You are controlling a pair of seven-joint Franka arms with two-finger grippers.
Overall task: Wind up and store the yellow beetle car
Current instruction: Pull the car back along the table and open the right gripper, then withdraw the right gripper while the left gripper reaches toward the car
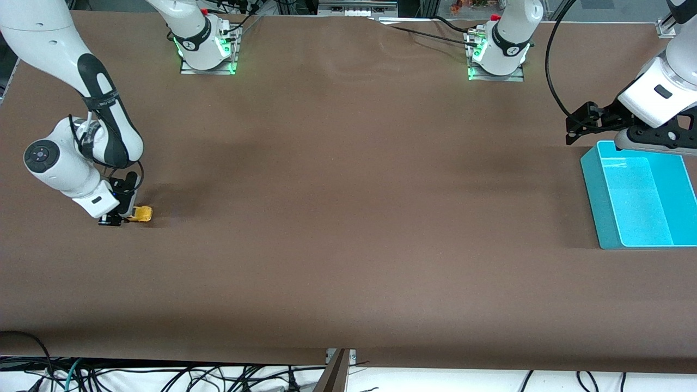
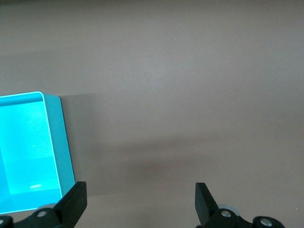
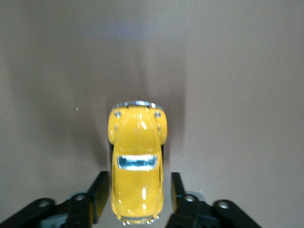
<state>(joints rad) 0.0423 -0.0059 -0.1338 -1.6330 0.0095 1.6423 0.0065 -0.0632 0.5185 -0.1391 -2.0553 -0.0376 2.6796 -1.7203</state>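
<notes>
The yellow beetle car (image 1: 142,213) sits on the brown table near the right arm's end. In the right wrist view the car (image 3: 137,156) lies between the fingers of my right gripper (image 3: 138,192). The jaws stand either side of its rear half, one finger (image 3: 100,192) close against its side, the other with a small gap. My right gripper (image 1: 117,218) is low at the table. My left gripper (image 1: 577,128) is open and empty above the table beside the turquoise bin, and in the left wrist view (image 2: 140,190) it has nothing between its fingers.
A turquoise open bin (image 1: 593,185) stands at the left arm's end of the table, empty inside; it also shows in the left wrist view (image 2: 61,142). The arm bases stand along the edge farthest from the front camera.
</notes>
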